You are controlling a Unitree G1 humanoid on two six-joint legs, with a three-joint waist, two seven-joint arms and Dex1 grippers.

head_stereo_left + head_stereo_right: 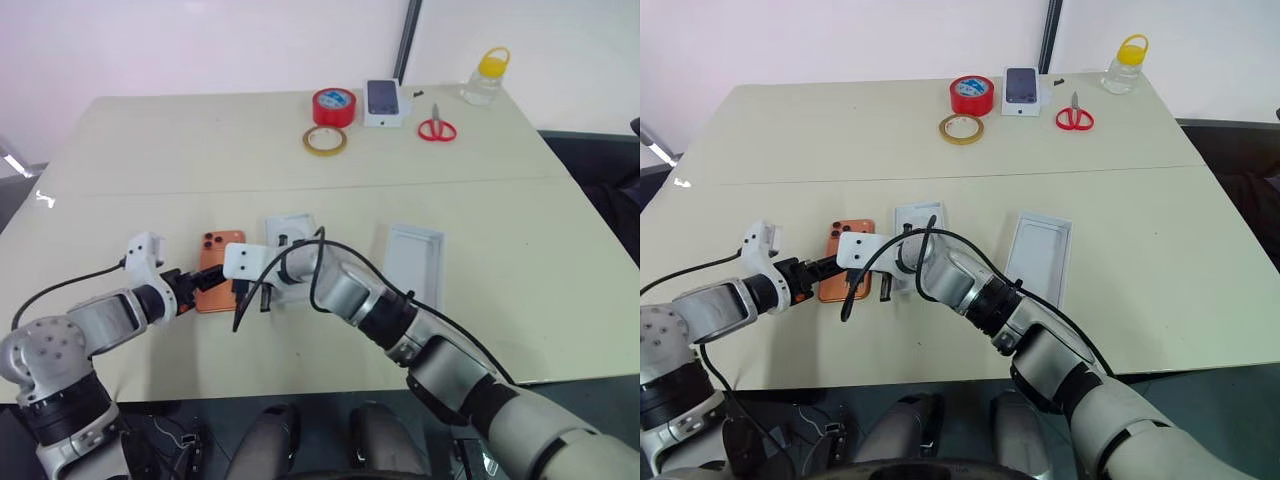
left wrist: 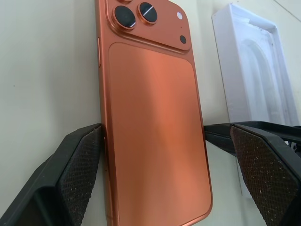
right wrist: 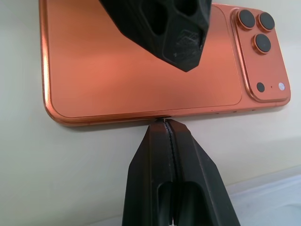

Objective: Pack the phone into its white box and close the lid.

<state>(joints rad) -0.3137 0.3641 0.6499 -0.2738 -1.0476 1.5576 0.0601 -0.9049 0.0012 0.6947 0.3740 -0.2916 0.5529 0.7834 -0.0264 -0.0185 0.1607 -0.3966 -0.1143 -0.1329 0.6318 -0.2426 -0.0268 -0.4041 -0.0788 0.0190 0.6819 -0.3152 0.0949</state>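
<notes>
Straddling the phone [image 2: 155, 127] w/ jaws wide, left gripper [image 2: 155, 183] near tabletop's [image 1: 200, 150] front edge; right gripper [image 3: 168, 123] closed, tips at phone's side. No legible writing.

Two silver-grey arms, black joints, black two-finger grippers

Left arm [image 1: 95, 325]: rounded grey shoulder shell with a ring of small screw holes, black ribbed band under it, black wrist collar, white angular bracket above the wrist, thin black cable trailing off. Right arm [image 1: 440, 365]: grey segments split by black bands, white bracket at the wrist, black cables looping over it. Left fingers [image 2: 77, 174] matt black with cross-hatched pads; right fingers [image 3: 155, 169] smooth, tapering, hollowed at the base.
</notes>
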